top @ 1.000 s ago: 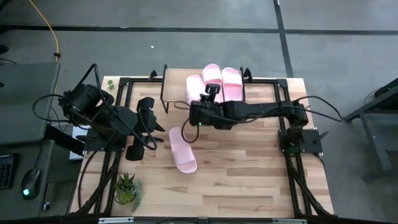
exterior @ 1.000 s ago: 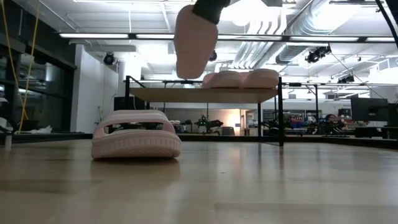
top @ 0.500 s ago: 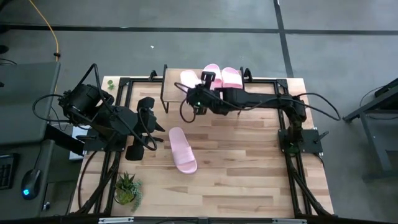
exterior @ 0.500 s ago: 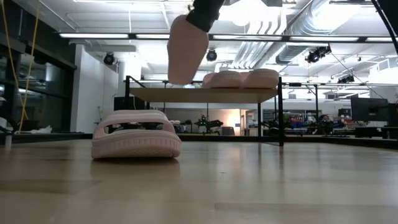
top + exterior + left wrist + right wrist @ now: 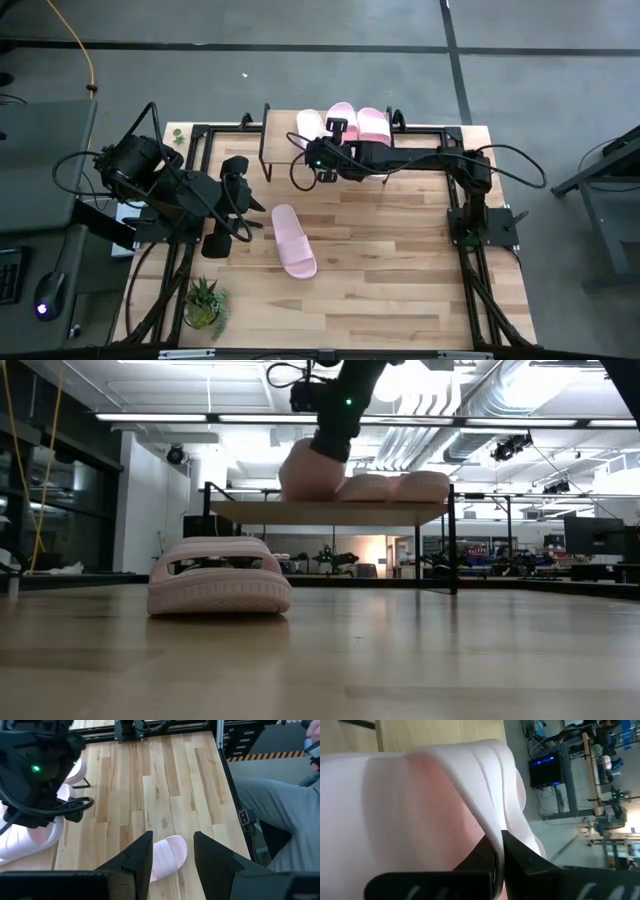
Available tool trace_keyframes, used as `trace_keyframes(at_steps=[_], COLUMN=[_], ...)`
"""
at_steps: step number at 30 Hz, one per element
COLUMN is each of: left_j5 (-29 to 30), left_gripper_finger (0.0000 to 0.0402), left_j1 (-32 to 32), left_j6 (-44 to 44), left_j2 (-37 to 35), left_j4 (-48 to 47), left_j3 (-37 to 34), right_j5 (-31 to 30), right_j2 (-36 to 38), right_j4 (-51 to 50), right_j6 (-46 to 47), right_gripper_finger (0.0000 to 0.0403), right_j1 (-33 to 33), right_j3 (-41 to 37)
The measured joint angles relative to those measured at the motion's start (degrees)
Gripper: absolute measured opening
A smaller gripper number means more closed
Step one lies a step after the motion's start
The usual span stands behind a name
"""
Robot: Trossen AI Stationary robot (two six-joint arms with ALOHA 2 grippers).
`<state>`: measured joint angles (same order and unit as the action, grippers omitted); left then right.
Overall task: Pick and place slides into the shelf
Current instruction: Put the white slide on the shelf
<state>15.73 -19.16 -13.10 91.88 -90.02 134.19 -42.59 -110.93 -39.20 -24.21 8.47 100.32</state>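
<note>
The shelf stands at the table's far edge, with two pale pink slides lying side by side on its plank. My right gripper is shut on a third slide over the plank's left part, beside those two. A fourth slide lies sole down on the table in front of the shelf. My left gripper hangs open above the table's left side; in its wrist view that fourth slide shows far below between its fingers. My right gripper pinches the ribbed strap's edge of the slide between its two shut fingers. The fingers slant down from the table's right side. The slide hangs tilted below them, and its lower end reaches the plank's top.
A small potted plant stands near the table's front left corner. Black frame rails run along the table's sides. Bare wood lies to the right of the lone slide. Someone's grey-clad leg shows beyond the table's edge.
My right gripper, still shut on the slide, has carried it from above the table in front of the shelf toward the far edge and down. The slide hung high above the plank; now its lower end is down at the plank beside the other two.
</note>
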Motion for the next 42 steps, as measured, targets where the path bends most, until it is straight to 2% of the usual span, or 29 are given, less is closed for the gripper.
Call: trace_keyframes(at_steps=[13, 24, 30, 34, 42], left_j5=[0.72, 0.76, 0.79, 0.8, 0.79], left_gripper_finger=[0.0127, 0.0127, 0.0127, 0.0126, 0.0127], left_j1=[0.01, 0.02, 0.01, 0.0, 0.0], left_j6=[0.0, -0.17, -0.17, -0.2, -0.22], left_j2=[0.0, 0.0, 0.0, 0.0, 0.0], left_j4=[0.01, 0.0, 0.0, 0.0, 0.0], left_j3=[-0.02, -0.02, -0.02, -0.02, -0.01], right_j5=[-0.06, 3.31, 8.66, 7.48, 6.18], right_j2=[-0.08, -0.1, -0.16, -0.16, -0.16], right_j4=[2.43, 2.47, 2.21, 1.3, 1.03], right_j6=[-0.29, 0.23, 1.72, 1.84, 1.7], right_gripper_finger=[0.0, 0.0, 0.0001, 0.0023, 0.0098], right_j1=[-2.05, -2.01, -1.37, -0.79, -0.14], right_j3=[-1.82, -1.84, -1.91, -1.91, -1.91])
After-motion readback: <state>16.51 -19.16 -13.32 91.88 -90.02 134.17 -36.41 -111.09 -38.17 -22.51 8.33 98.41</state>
